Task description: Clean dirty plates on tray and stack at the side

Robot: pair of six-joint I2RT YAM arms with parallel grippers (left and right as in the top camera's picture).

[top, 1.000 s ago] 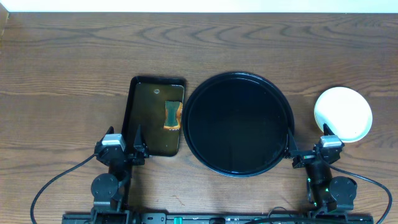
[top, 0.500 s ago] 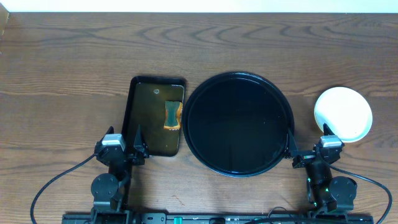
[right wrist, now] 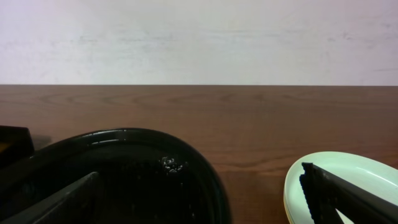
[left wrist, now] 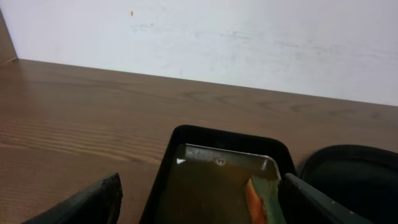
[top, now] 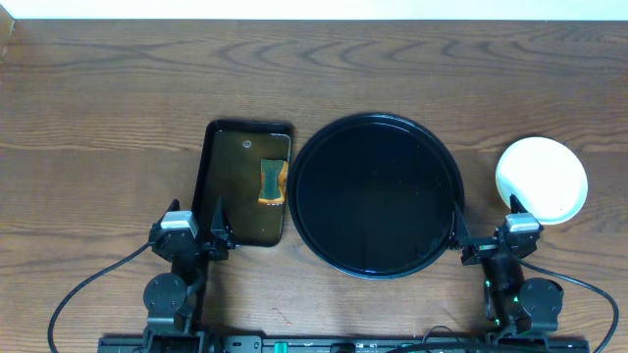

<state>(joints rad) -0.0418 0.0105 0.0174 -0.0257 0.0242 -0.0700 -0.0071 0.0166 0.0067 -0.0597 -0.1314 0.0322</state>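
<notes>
your left pincer (top: 196, 214) and right pincer (top: 485, 210) both gape wide, holding nothing; plates (top: 541, 179) sit stacked on the table (top: 118, 88) beside the tray (top: 375, 196).

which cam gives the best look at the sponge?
Overhead: the whole sponge shows, lying in the small rectangular tray. Left wrist catches only its orange-and-green upper part, cut by the frame edge. Right wrist doesn't show it.

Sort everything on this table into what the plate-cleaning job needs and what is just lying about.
Job: stacked plates, round black tray, sponge, rectangular tray holding it.
Lying about: only the arm cable trailing near the front edge.
</notes>
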